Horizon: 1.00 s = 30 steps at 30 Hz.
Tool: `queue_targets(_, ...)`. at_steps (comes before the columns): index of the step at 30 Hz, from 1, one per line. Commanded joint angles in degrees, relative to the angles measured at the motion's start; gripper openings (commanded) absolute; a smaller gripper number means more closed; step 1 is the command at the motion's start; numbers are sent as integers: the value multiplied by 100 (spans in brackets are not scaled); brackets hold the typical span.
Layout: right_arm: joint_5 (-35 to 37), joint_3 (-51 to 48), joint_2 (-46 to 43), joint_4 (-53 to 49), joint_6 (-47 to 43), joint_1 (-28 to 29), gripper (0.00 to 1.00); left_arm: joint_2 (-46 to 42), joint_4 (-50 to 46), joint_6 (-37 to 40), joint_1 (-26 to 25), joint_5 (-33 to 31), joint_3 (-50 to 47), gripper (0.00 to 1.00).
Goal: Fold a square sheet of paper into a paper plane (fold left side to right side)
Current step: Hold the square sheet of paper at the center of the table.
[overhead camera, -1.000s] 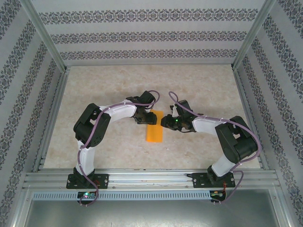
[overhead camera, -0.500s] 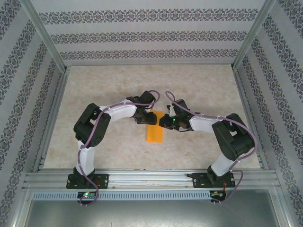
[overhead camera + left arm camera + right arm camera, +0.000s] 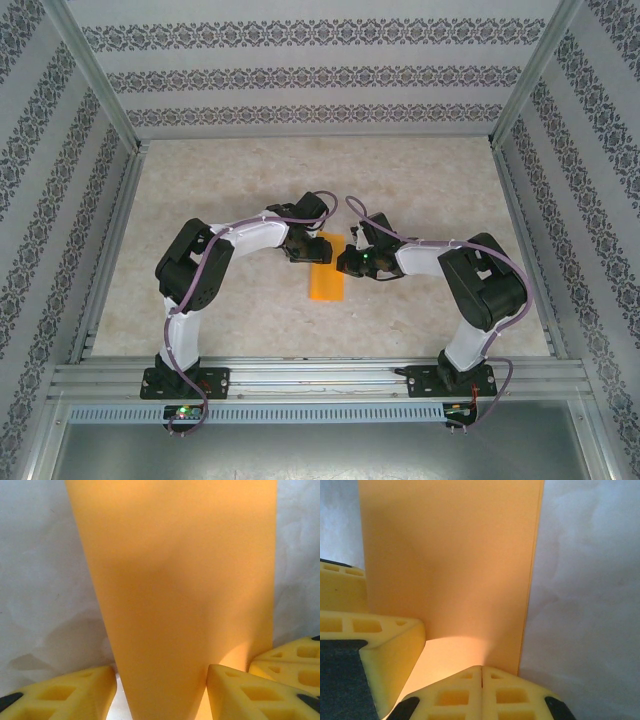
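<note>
Though half-covered, seemingly folded paper [image 3: 326,280]

A pale, marbled beige bench [image 3: 250,170] sits boxed in by the back wall [image 3: 320,75], left wall [image 3: 40,160] and right wall [image 3: 600,160] — all papered in grey damask stripes. Aluminium rails [image 3: 320,372] edge the near side — light falls evenly.

Your walled work cell.
You see a beige marbled table [image 3: 250,170] enclosed by white walls with grey ornamental bands [image 3: 320,95], and silver aluminium rails [image 3: 320,378] along its near edge.
</note>
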Motion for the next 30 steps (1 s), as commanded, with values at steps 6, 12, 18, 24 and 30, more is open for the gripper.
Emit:
queue_targets(6,468,22,278,-706,-234,122,0,-391,-56,75,-32,-97,-554,60)
queue_targets(12,565,13,346,-738,-219,132,0,-1401,262,114,38,-339,-974,63)
queue_targets(18,619,5,344,-764,-226,139,0,-1946,986,206,46,460,-1401,47)
queue_targets(24,646,9,364,-781,-224,150,0,-1531,1690,113,46,1753,-1491,28)
queue_targets(30,664,13,375,-838,-252,158,0,-1150,1812,92,67,1552,-1537,25)
